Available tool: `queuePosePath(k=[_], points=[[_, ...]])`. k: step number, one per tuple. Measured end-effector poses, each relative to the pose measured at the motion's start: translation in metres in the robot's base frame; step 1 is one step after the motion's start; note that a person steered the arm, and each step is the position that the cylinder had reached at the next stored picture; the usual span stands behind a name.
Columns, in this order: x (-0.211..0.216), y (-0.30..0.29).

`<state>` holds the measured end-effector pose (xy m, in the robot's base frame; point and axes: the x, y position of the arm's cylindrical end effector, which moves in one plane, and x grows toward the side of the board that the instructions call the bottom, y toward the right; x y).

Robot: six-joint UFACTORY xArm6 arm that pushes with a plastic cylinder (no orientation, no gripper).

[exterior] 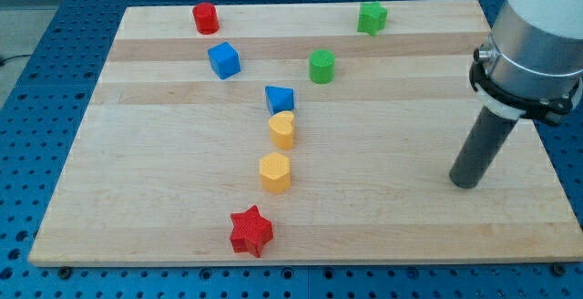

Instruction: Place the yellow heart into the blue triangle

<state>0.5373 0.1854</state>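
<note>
The yellow heart [282, 128] lies near the board's middle, directly below the blue triangle [280, 98] and touching or nearly touching it. My tip [465, 184] rests on the board at the view's right, far from both blocks, about a third of the board's width to the right of the heart and a little lower.
A yellow hexagon [274, 171] lies just below the heart, and a red star [250, 231] near the bottom edge. A blue cube [223, 60], a red cylinder [206, 17], a green cylinder [322, 66] and a green star [371, 17] lie toward the top of the wooden board [137, 153].
</note>
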Motion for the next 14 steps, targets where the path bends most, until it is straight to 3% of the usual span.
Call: queuePosePath(k=[4,6,9,10,12,14], points=[[-0.002,0.003],[0.000,-0.029],[0.025,-0.204],[0.007,-0.201],[-0.080,-0.203],[-0.097,-0.182]])
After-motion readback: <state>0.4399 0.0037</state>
